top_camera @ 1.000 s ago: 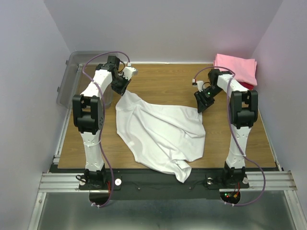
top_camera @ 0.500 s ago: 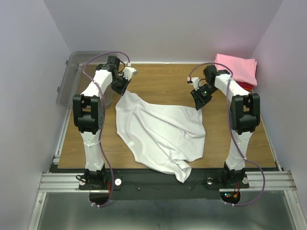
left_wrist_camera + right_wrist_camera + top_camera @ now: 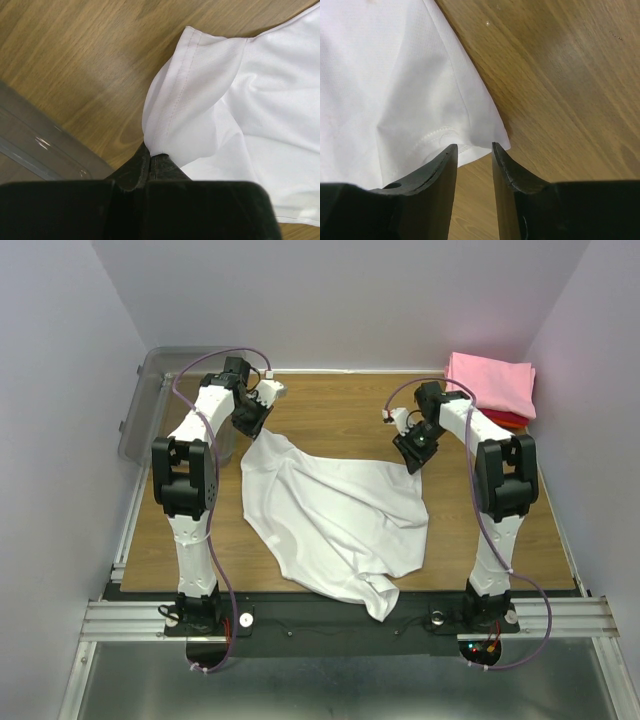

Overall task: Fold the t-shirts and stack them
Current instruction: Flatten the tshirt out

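The white t-shirt (image 3: 335, 515) lies crumpled in the middle of the table, its near end draped over the front edge. My left gripper (image 3: 253, 430) is shut on its far left corner; the pinched hem (image 3: 170, 115) shows in the left wrist view. My right gripper (image 3: 413, 462) is open just above the shirt's far right corner (image 3: 485, 135), which lies flat on the wood between the jaws, apart from them. The pink t-shirt (image 3: 492, 383) lies folded at the far right on top of the red t-shirt (image 3: 512, 419), of which only an edge shows.
A clear grey plastic bin (image 3: 146, 405) stands at the far left, on the table's corner; its rim (image 3: 35, 145) shows in the left wrist view. Bare wood (image 3: 340, 410) lies between the two grippers.
My right gripper has moved left and slightly away from me, to the shirt's far right corner. The left gripper and the shirt have stayed still.
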`<action>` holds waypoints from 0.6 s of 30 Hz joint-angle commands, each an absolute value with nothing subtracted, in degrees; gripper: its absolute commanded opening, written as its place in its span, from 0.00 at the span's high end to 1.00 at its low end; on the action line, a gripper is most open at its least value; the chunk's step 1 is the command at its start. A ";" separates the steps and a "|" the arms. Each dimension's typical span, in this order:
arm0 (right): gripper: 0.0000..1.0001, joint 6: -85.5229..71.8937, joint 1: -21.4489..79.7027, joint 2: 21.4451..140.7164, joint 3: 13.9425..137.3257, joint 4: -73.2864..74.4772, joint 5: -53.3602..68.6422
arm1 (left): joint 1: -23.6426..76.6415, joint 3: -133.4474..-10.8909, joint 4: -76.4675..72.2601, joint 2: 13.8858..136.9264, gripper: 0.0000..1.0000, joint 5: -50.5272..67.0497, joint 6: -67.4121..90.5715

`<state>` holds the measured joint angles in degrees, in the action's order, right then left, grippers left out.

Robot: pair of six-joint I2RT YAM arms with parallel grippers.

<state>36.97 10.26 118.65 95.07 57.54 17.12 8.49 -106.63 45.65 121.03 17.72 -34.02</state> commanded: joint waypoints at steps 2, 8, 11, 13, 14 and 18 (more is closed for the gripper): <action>0.61 38.32 10.72 119.79 95.19 55.46 16.08 | 8.17 -107.40 46.05 121.38 1.00 17.67 -34.54; 0.61 38.06 10.90 121.29 94.66 55.28 17.75 | 8.17 -107.14 46.05 121.46 1.00 17.49 -34.63; 0.63 38.06 11.16 121.46 93.96 55.02 17.75 | 8.17 -107.23 45.97 121.82 1.00 17.40 -34.63; 0.69 38.06 11.08 121.47 93.69 54.93 17.58 | 8.17 -107.49 45.97 122.08 1.00 17.40 -34.54; 0.71 38.14 11.07 121.46 93.69 54.84 17.49 | 8.17 -107.58 46.05 121.99 1.00 17.40 -34.54; 0.92 38.32 11.16 120.50 93.87 54.93 16.96 | 8.17 -107.58 46.05 122.17 1.00 17.23 -34.54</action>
<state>37.60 10.61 121.25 93.73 56.12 16.88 8.49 -106.63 45.65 122.08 17.45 -34.04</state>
